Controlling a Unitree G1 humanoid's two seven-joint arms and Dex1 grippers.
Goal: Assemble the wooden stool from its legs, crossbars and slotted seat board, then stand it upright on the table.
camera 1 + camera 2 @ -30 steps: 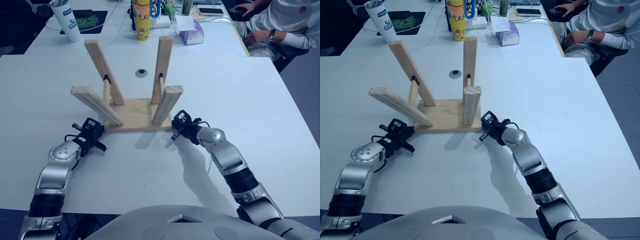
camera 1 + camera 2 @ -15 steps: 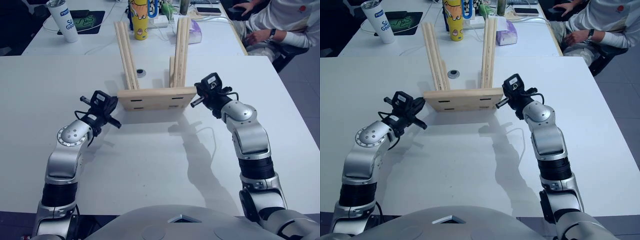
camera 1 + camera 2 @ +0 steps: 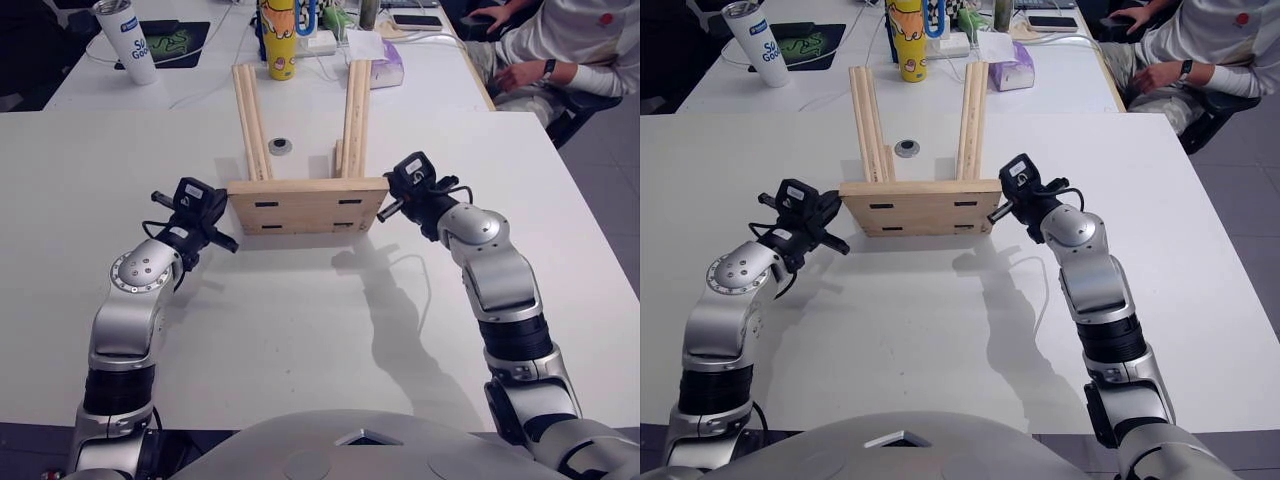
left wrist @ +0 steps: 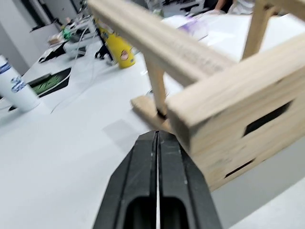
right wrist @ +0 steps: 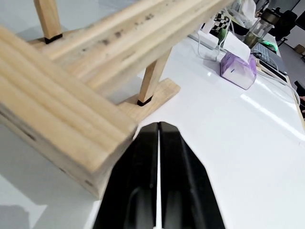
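At mid-table, we see the wooden stool tipped, seat facing us, legs pointing away. The left gripper and right gripper are both clenched on nothing, tips against opposite seat ends. We can't tell if the stool touches the table.

White tumbler, yellow cup, tissue box
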